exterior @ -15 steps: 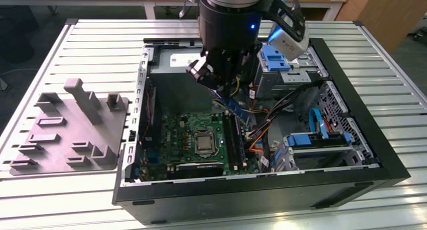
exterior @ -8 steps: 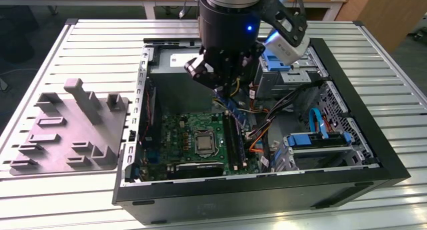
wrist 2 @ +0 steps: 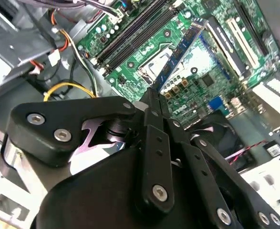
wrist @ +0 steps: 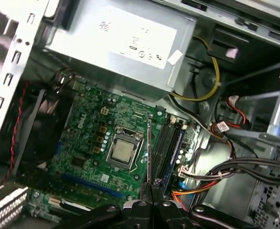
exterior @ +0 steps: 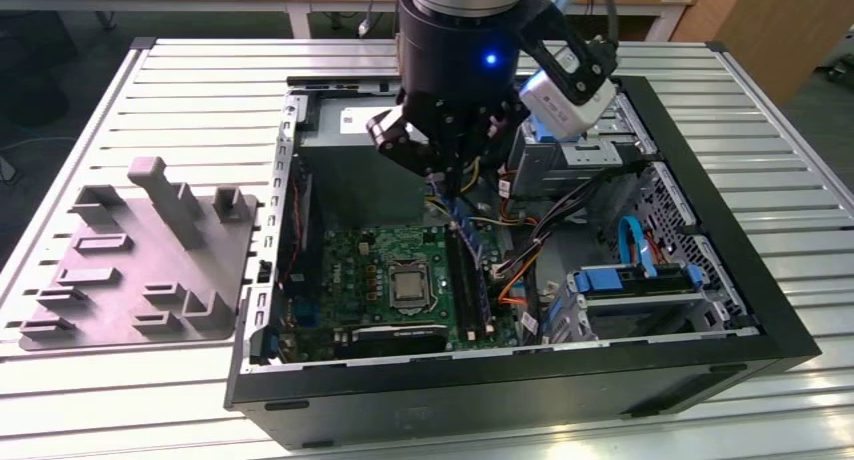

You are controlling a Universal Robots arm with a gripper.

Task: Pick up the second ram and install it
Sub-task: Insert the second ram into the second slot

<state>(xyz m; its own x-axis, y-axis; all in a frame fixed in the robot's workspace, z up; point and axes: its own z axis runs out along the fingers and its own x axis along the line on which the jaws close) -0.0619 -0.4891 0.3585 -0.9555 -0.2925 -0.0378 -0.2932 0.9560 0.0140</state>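
Hovering over the computer case (exterior: 507, 385) in the exterior view. Clamped the second ram (wrist 2: 178, 59) in the tool (wrist 2: 155, 96) in the second wrist view. Held it edge-on near the slot rails (wrist: 168, 148) in the first wrist view, unseated; judged mid-placement, calling for alignment and straight pressing.

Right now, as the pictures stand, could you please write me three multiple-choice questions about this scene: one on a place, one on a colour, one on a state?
1. Where is the claw?
A. over the open computer case
B. over the grey fixture
C. beside the table

2. What colour is the motherboard?
A. red
B. green
C. white

3. What is the claw's state?
A. open and empty
B. shut on a cable
C. shut on the second ram

Answers:
1 A: the exterior view shows it above the case's inside.
2 B: the board is plainly green.
3 C: in the first wrist view the stick juts out from between its fingers.
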